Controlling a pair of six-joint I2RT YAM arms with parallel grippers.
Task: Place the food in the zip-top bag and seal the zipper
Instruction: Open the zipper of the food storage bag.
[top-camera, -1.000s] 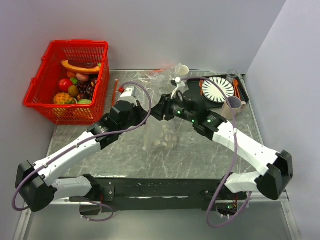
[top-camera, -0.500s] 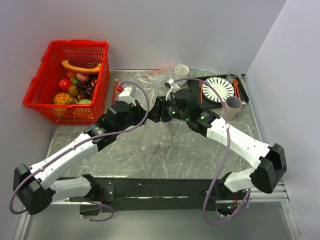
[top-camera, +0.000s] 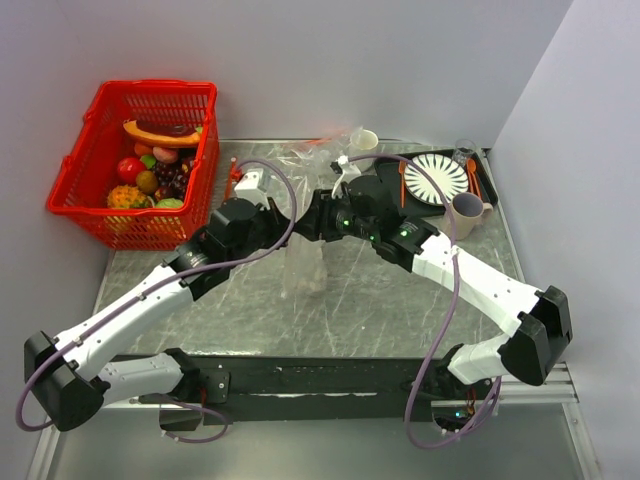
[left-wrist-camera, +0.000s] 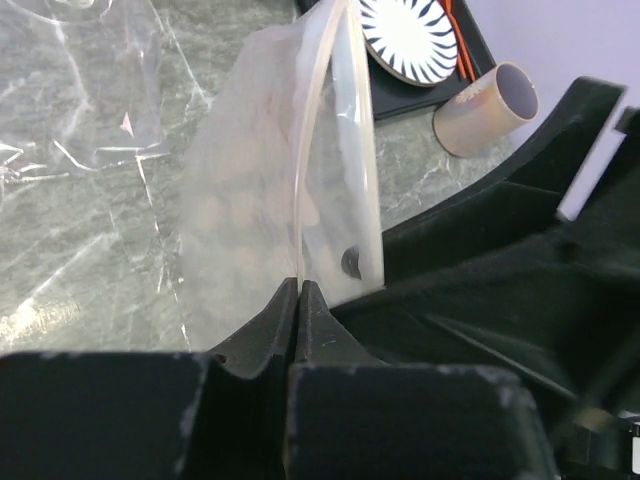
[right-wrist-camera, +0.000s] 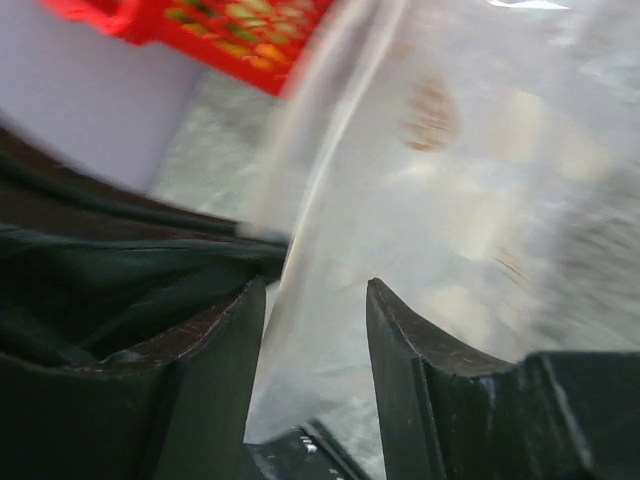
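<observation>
The zip-top bag (top-camera: 304, 265) hangs upright between my two grippers over the middle of the table. My left gripper (left-wrist-camera: 298, 285) is shut on the bag's top edge, where the zipper (left-wrist-camera: 330, 130) runs away from the jaws as a pale strip. My right gripper (right-wrist-camera: 315, 286) stands open, its jaws apart on either side of the bag (right-wrist-camera: 450, 170) edge without pinching it. In the top view the left gripper (top-camera: 282, 214) and the right gripper (top-camera: 312, 218) nearly meet at the bag's mouth. The bag is empty, its printed pattern showing as pale blurred spots, plus a brownish patch (right-wrist-camera: 430, 115).
A red basket (top-camera: 70, 190) with toy foods stands at the back left. A second crinkled clear bag (top-camera: 315, 152) lies behind the grippers. At the back right a black tray (top-camera: 395, 205) carries a striped plate (top-camera: 440, 178), with a beige cup (top-camera: 465, 212) beside it.
My right gripper has turned and sunk slightly, and the left gripper has risen slightly. The bag between them has drawn in narrower.
</observation>
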